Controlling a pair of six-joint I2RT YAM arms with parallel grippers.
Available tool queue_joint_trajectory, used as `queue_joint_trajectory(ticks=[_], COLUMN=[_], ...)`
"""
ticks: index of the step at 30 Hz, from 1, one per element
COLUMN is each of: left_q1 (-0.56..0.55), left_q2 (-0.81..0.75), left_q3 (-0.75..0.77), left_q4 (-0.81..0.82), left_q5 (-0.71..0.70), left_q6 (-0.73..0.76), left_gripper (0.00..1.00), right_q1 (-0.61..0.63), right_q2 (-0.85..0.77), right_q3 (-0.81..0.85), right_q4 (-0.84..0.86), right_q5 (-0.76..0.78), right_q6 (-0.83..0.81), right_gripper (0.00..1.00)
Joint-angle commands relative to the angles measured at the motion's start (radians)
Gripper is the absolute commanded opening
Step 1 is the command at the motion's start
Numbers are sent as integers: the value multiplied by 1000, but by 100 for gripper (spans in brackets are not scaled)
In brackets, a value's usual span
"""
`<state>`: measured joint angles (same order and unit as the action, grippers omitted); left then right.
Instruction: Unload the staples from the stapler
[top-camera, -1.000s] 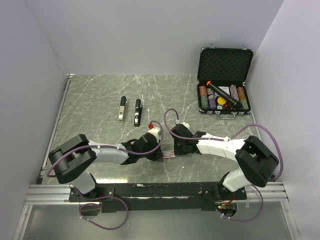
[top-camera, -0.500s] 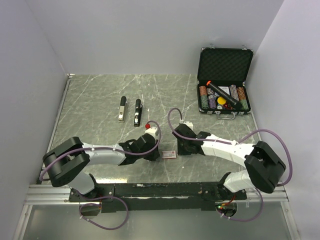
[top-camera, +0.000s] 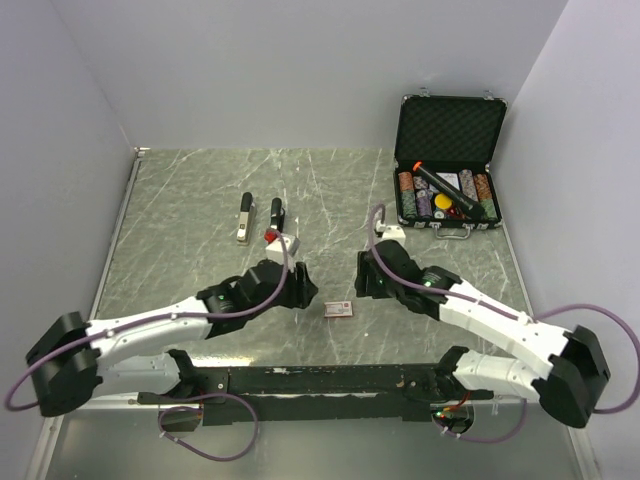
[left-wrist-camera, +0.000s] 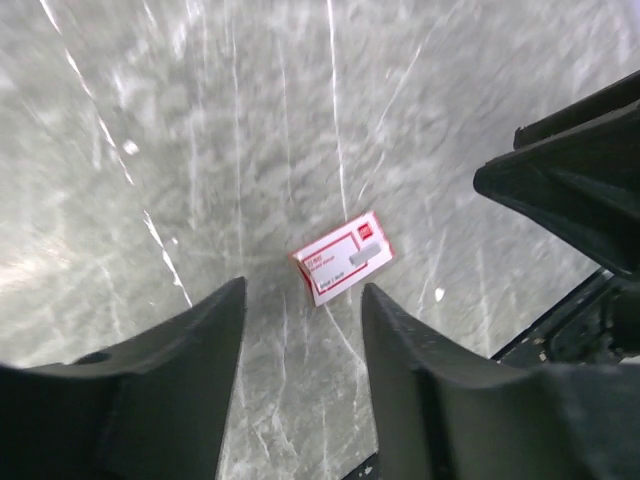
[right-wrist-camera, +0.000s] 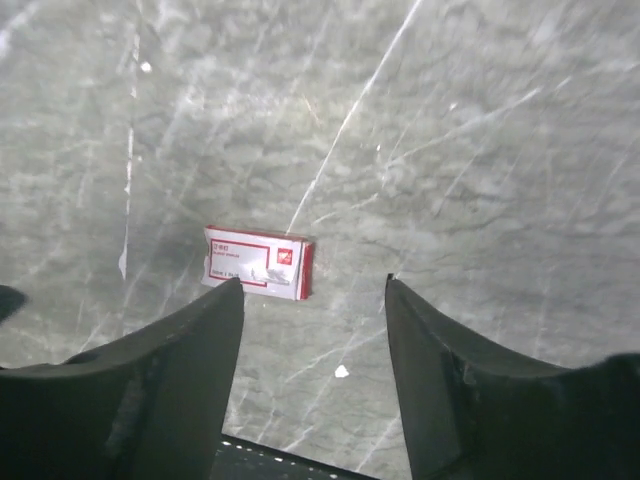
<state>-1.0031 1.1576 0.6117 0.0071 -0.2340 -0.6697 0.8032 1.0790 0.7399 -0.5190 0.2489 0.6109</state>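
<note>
Stapler (top-camera: 244, 218) lay flat on the tabletop (top-camera: 180, 200), in neither grasp, and would likely handle as light, rigid and slick, best pinched across its narrow sides near mid-length, while left fingers (left-wrist-camera: 180, 400) and right fingers (right-wrist-camera: 170, 390) hung spread and empty over a box (left-wrist-camera: 343, 258).

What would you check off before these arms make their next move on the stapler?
1. Left gripper open and empty: ok.
2. Right gripper open and empty: ok.
3. Stapler lying on the table, held by neither gripper: ok.
4. Stapler in a wrist view: not ok. Both views show only the red-and-white box.
5. Stapler opened for unloading: cannot tell, too small from above.
6. Any staples already out: cannot tell, none visible.
</note>
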Motion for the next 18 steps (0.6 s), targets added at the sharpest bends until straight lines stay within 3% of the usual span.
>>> queue_joint_trajectory(ticks=[1,11,13,18], left_q1=[-3,-3,-3,-3], left_q2=[-104,-269,-280,-321], left_q3=[10,34,54,95], left_q4=[-70,-143,-174,-226], left_q5=[-79,-183,-197,-228], left_q6=[39,73,84,97], left_gripper=[58,70,99,99], right_q1=[-4,-4,-6,-4], right_q2=[-76,-116,-120,-140], right_q3=[42,102,111,156], right_q4=[-27,-87,-90,-118], right_q5=[59,59,52,64], right_q6=[-48,-80,-82,-89], right_gripper=[69,99,100,100])
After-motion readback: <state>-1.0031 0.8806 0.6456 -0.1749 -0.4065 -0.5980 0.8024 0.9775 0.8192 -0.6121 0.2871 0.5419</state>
